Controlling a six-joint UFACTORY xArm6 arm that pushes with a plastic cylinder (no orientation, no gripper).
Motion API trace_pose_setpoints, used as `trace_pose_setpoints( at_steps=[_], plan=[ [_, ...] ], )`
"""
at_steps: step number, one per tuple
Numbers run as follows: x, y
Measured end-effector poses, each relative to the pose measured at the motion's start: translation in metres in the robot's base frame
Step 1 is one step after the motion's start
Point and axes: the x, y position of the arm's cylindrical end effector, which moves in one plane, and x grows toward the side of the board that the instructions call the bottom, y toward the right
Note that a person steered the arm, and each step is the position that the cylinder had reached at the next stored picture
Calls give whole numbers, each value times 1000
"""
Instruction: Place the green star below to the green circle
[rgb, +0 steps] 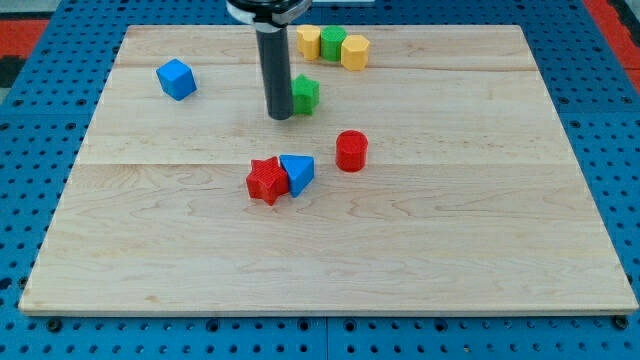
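Note:
The green star (306, 94) lies on the wooden board, upper middle of the view. My tip (279, 116) rests at the star's left side, touching or nearly touching it; the rod hides the star's left edge. The green circle (332, 43) stands near the view's top, between two yellow blocks, up and right of the star.
A yellow block (308, 41) sits left of the green circle and another yellow block (355, 51) right of it. A blue cube (176, 79) lies at upper left. A red cylinder (351, 151), a red star (266, 181) and a blue triangle (298, 173) lie mid-board.

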Motion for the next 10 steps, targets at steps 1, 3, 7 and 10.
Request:
trace_pose_setpoints(
  at_steps=[1,3,7,10],
  plan=[
    [-31,13],
    [-6,38],
    [-46,31],
    [-53,50]
  ],
)
